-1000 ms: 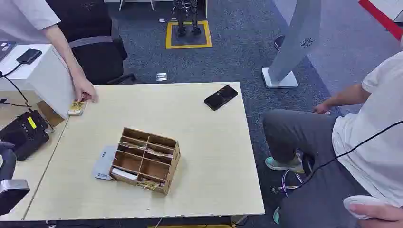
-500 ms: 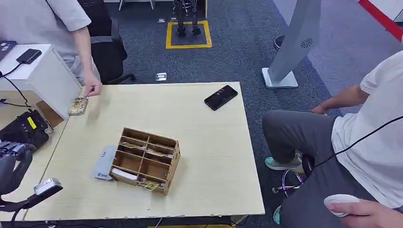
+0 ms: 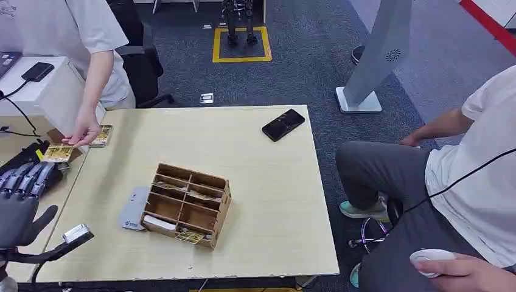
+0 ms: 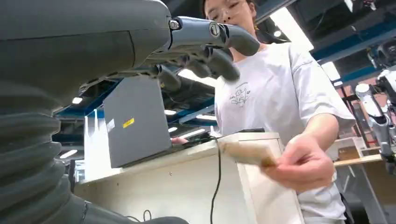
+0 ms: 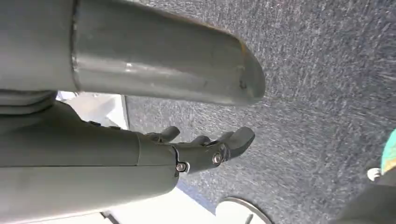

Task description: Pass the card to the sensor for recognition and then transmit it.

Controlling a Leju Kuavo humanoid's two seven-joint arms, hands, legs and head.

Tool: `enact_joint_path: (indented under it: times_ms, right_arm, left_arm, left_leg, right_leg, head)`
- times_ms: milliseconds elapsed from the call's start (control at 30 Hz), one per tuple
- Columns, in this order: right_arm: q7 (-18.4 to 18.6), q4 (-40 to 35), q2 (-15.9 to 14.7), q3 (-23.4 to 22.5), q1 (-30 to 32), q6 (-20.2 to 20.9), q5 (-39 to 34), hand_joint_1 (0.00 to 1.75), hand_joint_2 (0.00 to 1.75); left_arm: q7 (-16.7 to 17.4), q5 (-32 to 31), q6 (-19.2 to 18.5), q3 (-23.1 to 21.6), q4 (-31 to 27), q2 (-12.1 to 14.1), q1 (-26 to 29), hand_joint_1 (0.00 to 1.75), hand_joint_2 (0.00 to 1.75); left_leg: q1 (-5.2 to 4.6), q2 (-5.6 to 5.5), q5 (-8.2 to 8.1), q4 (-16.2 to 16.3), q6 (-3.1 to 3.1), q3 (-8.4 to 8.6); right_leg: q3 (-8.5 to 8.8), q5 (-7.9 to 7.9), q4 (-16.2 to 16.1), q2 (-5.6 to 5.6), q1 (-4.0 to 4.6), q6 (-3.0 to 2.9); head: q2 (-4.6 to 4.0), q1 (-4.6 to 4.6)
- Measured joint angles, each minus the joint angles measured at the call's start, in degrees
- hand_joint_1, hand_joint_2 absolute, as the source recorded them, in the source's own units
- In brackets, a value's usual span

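My left hand is raised at the table's left edge with its fingers spread and nothing in them. A standing person's hand holds a yellow card just beyond my fingertips, not touching them; the left wrist view shows the same card pinched in that hand. A small stack of cards lies on the table's far left corner. The grey flat sensor lies beside the wooden organizer. My right hand hangs over the carpet, fingers loosely apart and holding nothing.
A black phone lies at the table's far right. A black device sits on the side desk under my left hand. A seated person at the right holds a white remote. A white box stands at the far left.
My left hand has come down and spread its fingers. The standing person lifted a card off the stack and brought it towards my fingertips.
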Motion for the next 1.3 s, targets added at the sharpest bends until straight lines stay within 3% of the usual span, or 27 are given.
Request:
enact_joint_path:
  times_ms: [533, 933, 1300]
  right_arm:
    - [1.1, 0.7, 0.0, 3.3, -0.2, 0.0, 0.0, 0.00, 0.00]
    - [1.0, 0.7, 0.0, 4.5, -0.4, -0.3, 0.0, 0.00, 0.00]
    - [1.4, 0.7, 0.0, 4.6, -0.4, -0.3, 0.0, 0.00, 0.00]
  left_arm:
    - [2.2, -2.2, 0.0, -4.3, 6.1, -1.9, -5.3, 0.00, 1.75]
    - [4.4, -0.7, -0.8, -5.5, 11.5, -3.1, -11.4, 0.00, 1.75]
    - [4.9, 0.9, -0.9, -5.6, 14.2, -3.3, -13.3, 0.00, 1.75]
  left_leg:
    - [0.01, 0.02, 0.00, 0.0, 0.00, -0.01]
    - [0.01, 0.04, 0.00, 0.0, 0.00, -0.04]
    - [0.01, 0.05, -0.01, 0.0, 0.00, -0.05]
  right_leg:
    - [-0.04, 0.00, 0.0, 0.03, 0.00, 0.00]
    - [-0.06, 0.02, 0.0, 0.04, 0.00, 0.02]
    - [-0.08, 0.02, 0.0, 0.06, 0.01, 0.01]
  head:
    - [0.00, 0.00]
    - [0.00, 0.00]
    - [0.00, 0.00]
